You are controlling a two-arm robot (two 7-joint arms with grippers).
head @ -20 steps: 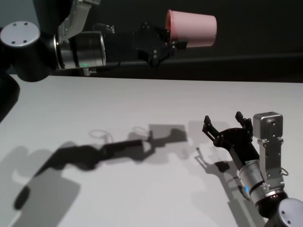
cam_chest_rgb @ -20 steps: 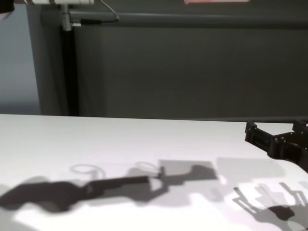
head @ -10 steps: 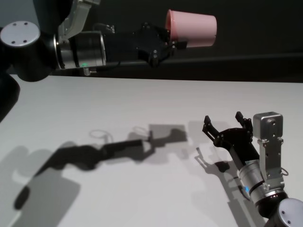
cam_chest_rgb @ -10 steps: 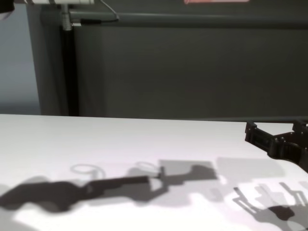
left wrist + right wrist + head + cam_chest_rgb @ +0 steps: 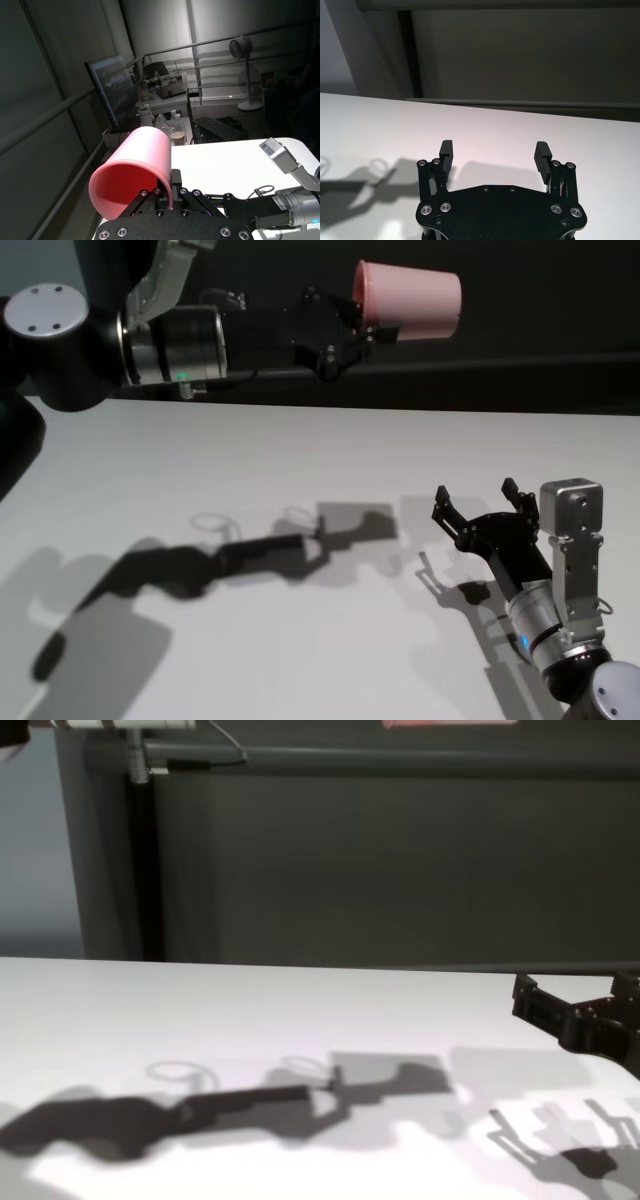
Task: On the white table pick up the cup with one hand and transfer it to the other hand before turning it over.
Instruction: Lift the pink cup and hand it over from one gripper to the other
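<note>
The pink cup (image 5: 410,301) is held high above the white table (image 5: 300,470), lying on its side with its mouth toward the arm. My left gripper (image 5: 362,328) is shut on the cup's rim; in the left wrist view its fingers (image 5: 165,192) pinch the wall of the cup (image 5: 137,170). The cup's lower edge (image 5: 450,723) just shows at the top of the chest view. My right gripper (image 5: 478,505) stands open low over the table at the right, below and to the right of the cup. Nothing lies between its fingers (image 5: 446,149).
A dark wall panel (image 5: 400,860) runs behind the table's far edge. The left arm's shadow (image 5: 230,560) lies across the middle of the table.
The right arm has barely moved. The left arm and the cup have barely moved.
</note>
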